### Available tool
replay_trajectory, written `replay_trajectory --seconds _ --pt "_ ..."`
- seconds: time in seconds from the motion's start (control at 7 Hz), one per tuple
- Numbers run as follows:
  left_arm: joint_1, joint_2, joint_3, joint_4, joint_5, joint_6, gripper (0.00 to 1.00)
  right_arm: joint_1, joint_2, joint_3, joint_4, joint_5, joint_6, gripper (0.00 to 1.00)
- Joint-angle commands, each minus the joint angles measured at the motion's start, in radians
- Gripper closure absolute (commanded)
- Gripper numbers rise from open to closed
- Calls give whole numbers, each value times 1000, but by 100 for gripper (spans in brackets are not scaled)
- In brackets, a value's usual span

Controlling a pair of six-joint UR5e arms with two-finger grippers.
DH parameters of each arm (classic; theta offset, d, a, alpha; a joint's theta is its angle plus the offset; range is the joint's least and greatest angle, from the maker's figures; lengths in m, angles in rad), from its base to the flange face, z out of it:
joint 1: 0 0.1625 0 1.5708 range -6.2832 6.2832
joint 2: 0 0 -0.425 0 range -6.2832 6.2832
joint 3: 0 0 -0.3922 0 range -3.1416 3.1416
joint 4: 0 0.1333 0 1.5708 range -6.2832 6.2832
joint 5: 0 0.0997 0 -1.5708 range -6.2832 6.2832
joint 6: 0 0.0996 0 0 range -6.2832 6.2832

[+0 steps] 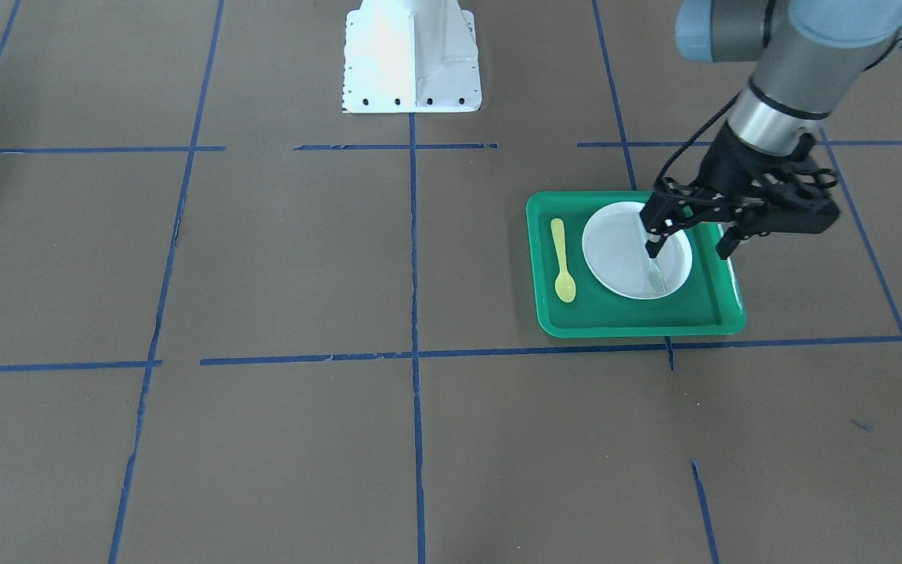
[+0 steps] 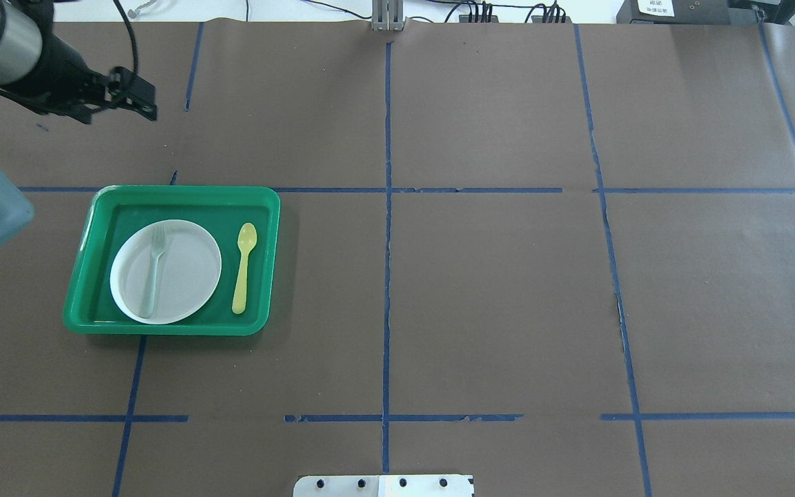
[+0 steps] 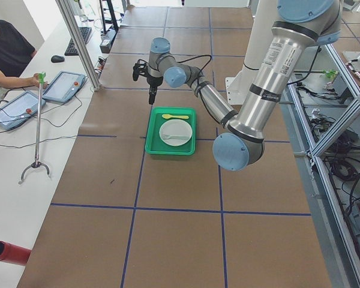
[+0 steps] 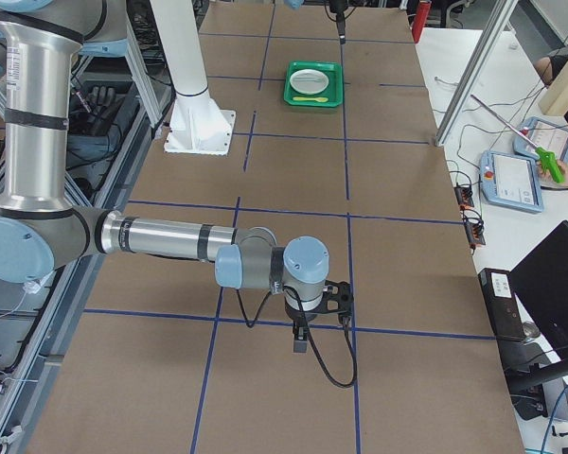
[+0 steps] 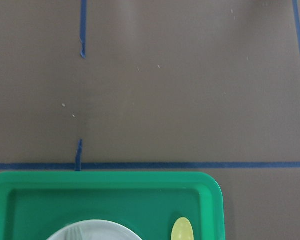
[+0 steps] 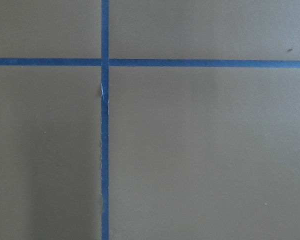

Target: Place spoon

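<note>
The yellow spoon (image 2: 244, 266) lies flat in the green tray (image 2: 163, 193), to the right of the white plate (image 2: 187, 276), with its bowl pointing away from the robot. It also shows in the front view (image 1: 563, 262) and at the bottom edge of the left wrist view (image 5: 182, 230). My left gripper (image 1: 691, 247) is open and empty, raised above the table near the tray's far edge. My right gripper (image 4: 300, 336) shows only in the exterior right view, low over the table far from the tray. I cannot tell whether it is open or shut.
A pale grey-green fork (image 2: 154, 269) lies on the plate. The robot's white base (image 1: 412, 59) stands at mid-table. Blue tape lines (image 2: 387, 207) cross the brown table cover. An operator (image 3: 6, 51) sits beyond the table's far side.
</note>
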Motion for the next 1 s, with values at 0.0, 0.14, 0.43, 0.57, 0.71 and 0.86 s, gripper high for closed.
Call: replay_trajectory --seconds 0.0,0.14,0.43,0.57,0.71,0.86 --pt "-146 18 15 104 -44 291 0 0 0 0 0 0 0 0" --pt "-213 68 34 123 -44 462 0 0 0 0 0 0 0 0" --pt "-387 191 141 119 -89 843 0 0 0 0 0 0 0 0" --pt "-437 298 175 111 -165 987 0 0 0 0 0 0 0 0" --pt "-455 381 183 102 -169 1025 0 0 0 0 1 0 0 0" --pt "-453 436 213 47 -169 1024 0 0 0 0 0 0 0 0"
